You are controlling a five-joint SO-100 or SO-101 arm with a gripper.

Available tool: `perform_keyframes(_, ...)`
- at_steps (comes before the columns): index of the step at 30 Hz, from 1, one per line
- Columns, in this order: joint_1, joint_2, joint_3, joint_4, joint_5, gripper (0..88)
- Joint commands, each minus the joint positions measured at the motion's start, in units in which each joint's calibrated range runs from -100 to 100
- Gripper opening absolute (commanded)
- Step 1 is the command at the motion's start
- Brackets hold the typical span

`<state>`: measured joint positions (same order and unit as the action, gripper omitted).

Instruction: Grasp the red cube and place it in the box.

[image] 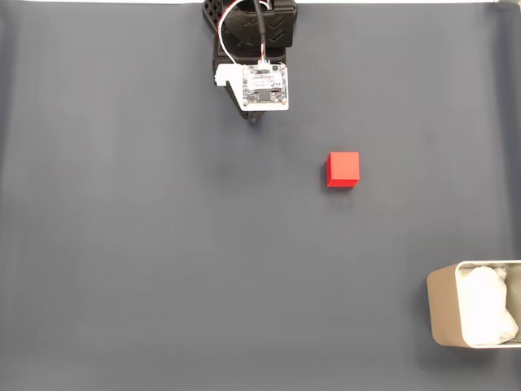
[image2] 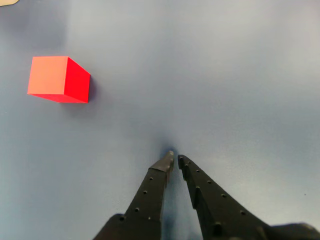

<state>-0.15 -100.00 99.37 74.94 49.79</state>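
Closed claw (image2: 175, 159) empty over the mat (image2: 225, 75), red cube (image2: 57, 79) apart, box (image: 475, 304) cut off at edge

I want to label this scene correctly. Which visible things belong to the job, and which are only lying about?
Belong to the job:
- red cube
- box with white lining
- gripper, shut and empty

Lying about:
- nothing loose; only the dark table mat underneath

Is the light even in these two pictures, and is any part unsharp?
Fixed view: even, soft light, the red cube sharp. Wrist view: the cube crisp with a small shadow; the surface brighter toward the top; a slight dark patch at the gripper tips.
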Motion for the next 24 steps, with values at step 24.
perform_keyframes(24,0.43,27.56,-39.88,-19.28,-0.2,0.0)
